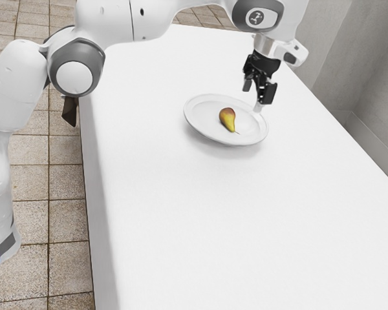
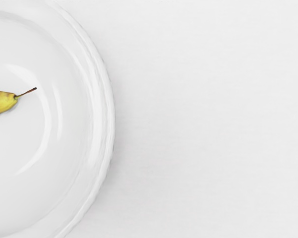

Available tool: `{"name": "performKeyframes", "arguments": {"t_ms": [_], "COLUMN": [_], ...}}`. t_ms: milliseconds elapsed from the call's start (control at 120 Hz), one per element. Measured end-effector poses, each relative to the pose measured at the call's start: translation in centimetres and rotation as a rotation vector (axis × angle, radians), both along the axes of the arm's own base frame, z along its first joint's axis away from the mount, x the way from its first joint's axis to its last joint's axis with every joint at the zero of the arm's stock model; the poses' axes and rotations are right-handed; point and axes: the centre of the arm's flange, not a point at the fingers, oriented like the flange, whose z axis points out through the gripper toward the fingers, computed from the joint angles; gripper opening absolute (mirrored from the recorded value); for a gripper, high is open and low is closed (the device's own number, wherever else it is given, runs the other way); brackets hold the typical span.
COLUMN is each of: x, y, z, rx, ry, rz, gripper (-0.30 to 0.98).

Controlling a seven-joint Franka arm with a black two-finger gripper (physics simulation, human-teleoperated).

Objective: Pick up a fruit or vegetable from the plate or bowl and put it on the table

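My gripper (image 1: 257, 94) is above the plate's rim on the exterior view's right side, its two black fingers apart with nothing between them. A red and yellow pear (image 1: 227, 119) lies on its side on the round white plate (image 1: 199, 125), apart from the fingers. In the wrist view, the yellow narrow end of the pear (image 2: 1, 102) and its dark stem appear inside the curved rim of the plate (image 2: 105, 124); the rest of the pear is cut off.
The plate rests on a long white table (image 1: 200, 226). Beyond the table's edge on the exterior view's right stands a grey wall (image 1: 368, 84). A tiled floor (image 1: 52, 271) lies past the table's other long edge.
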Motion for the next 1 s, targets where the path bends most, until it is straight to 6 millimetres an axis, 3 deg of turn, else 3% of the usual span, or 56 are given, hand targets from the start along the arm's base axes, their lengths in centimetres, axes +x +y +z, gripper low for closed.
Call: {"name": "performKeyframes", "arguments": {"t_ms": [200, 275, 392, 492, 675, 858, 1000], "x": [0.2, 0.2, 3.8, 6.5, 9.3, 9.6, 9.7], "y": [0.2, 2.0, 4.5, 8.7, 13.9, 16.4, 16.8], "z": [0.1, 0.3, -5.0, -9.7, -15.6, -15.7, -15.8], "rx": [-0.004, -0.001, -0.039, -0.075, -0.109, -0.137, -0.162], "ry": [-0.015, -0.032, -0.048, -0.094, -0.183, -0.274, -0.294], "rz": [-0.014, 0.067, 0.258, 0.508, 0.916, 1.2, 1.361], "gripper": [0.69, 0.69, 0.69, 0.69, 0.69, 0.69, 0.69]}}
